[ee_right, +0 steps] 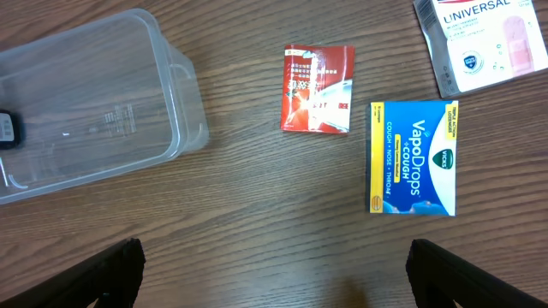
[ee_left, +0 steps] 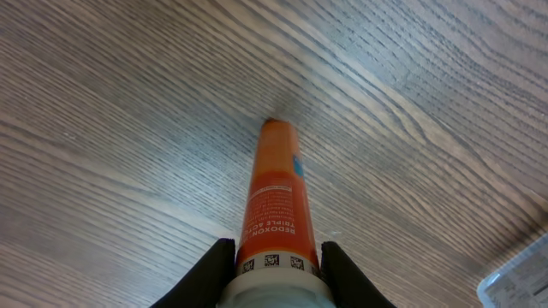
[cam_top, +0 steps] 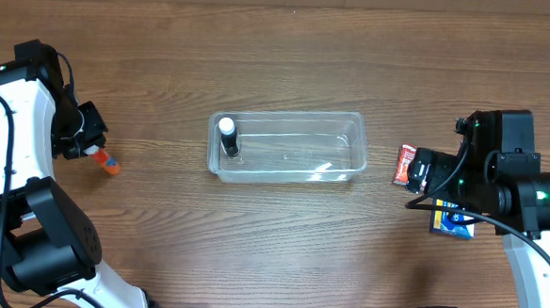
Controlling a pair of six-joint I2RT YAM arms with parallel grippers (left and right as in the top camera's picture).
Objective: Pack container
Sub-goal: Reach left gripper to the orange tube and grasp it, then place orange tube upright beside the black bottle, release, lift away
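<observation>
I have the container point(cam_top: 299, 153) sitting in the middle of the surface point(cam_top: 279, 258), between my two arms and well apart from both. Inside it, at its left end, is a small dark bottle point(cam_top: 228, 138) with a white cap. My left jaws are clamped on an orange tube point(ee_left: 276, 201), gripping it near its white end, with the orange tip pointing at the wood; I cannot tell whether it touches. My right jaws are spread wide and hold nothing, hovering near a red sachet point(ee_right: 318, 89), a blue VapoDrops box point(ee_right: 413, 158) and a white pack marked Universal point(ee_right: 484, 38).
</observation>
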